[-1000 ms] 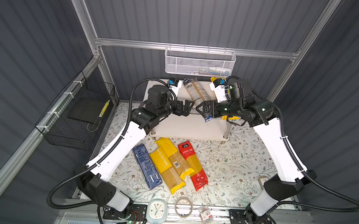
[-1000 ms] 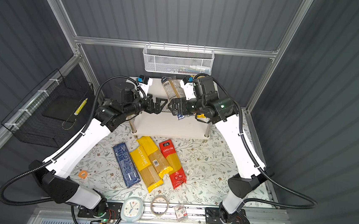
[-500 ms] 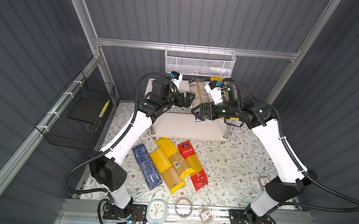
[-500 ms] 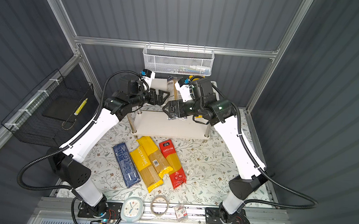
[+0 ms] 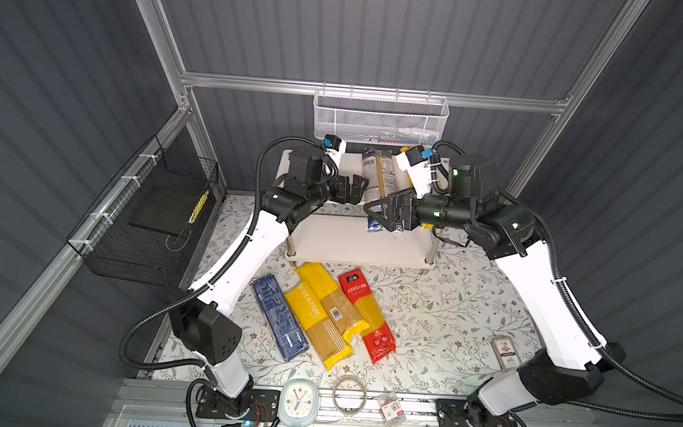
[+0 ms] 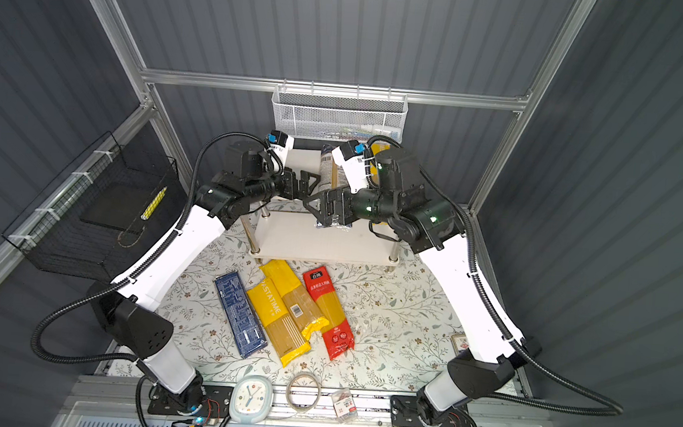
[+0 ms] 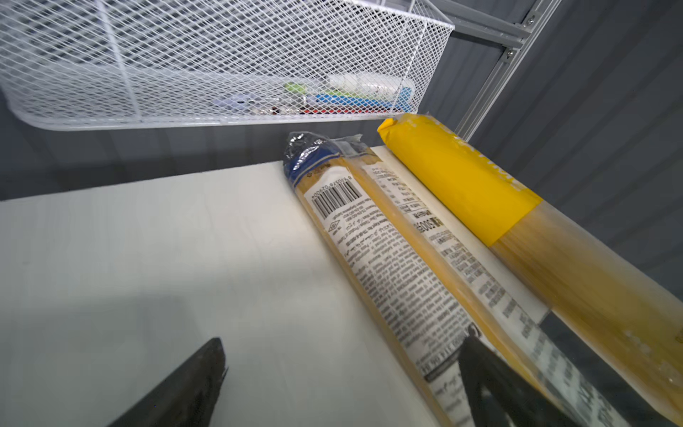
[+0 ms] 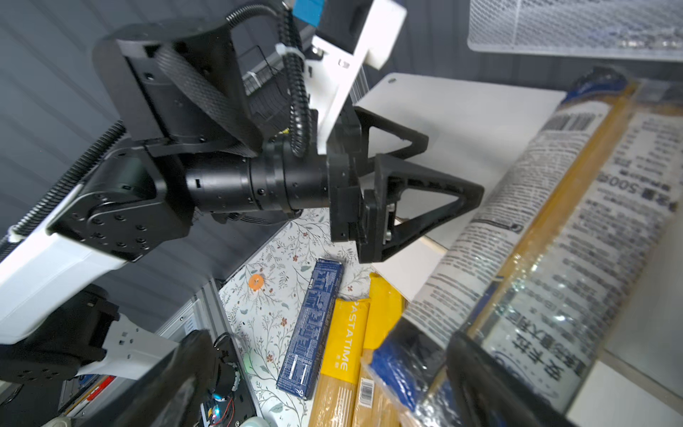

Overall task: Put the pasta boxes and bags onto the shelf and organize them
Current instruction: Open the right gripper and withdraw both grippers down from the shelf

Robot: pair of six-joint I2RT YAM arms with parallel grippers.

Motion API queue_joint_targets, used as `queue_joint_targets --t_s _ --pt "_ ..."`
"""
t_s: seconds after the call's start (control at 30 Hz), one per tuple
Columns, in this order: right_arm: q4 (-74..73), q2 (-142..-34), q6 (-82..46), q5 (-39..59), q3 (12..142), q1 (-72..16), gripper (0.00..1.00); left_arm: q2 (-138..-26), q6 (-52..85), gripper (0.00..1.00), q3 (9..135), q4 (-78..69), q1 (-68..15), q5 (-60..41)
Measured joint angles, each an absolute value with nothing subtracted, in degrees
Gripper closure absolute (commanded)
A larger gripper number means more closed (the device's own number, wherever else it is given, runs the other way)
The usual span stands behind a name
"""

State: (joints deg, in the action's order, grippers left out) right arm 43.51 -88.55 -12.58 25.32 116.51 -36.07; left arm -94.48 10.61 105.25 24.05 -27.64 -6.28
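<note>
The right claw [image 8: 327, 347] stands spread wide. It straddles the near dark-blue end of the clear cellophane spaghetti bag [image 7: 388, 251] without pinching it. The left claw [image 7: 343, 344] is also parted and empty, and one finger seems to touch that bag's side. The bag lies lengthwise on the top board of the white two-tier shelf [image 7: 148, 240], upper centre in both top views, beside a yellow-topped plastic spaghetti bag [image 7: 462, 185]. It is probably light, stiff along its length, slick-skinned and brittle inside, so it is best held gently across the middle.

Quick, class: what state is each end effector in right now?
Left end effector: open, holding nothing.
Right end effector: open at the clear bag's blue end, gripping nothing.
</note>
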Motion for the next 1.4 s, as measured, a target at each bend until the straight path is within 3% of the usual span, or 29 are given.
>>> queue_joint_targets --t_s 0.13,0.33,0.63,1.13,1.4 --pt "40.8 -84.1 -11.3 26.9 113.0 -37.6 0.01 -85.9 9.5 0.0 99.4 25.5 -27.2 -1.7" --pt "35.6 -71.5 -10.2 27.2 97.3 -38.9 0.01 -74.0 8.5 0.0 90.5 27.6 -26.5 5.1" --pt "34.4 -59.1 -9.0 23.7 84.2 -39.0 0.01 -65.9 8.7 0.0 78.4 31.3 -26.3 9.7" --pt "38.4 -51.1 -8.6 13.4 62.9 -40.3 0.01 -60.1 12.4 0.0 65.6 34.7 -26.3 12.9" --pt "31.7 -55.6 -14.7 14.5 54.0 -40.3 0.01 -59.6 14.7 0.0 61.2 35.1 -26.3 12.9"
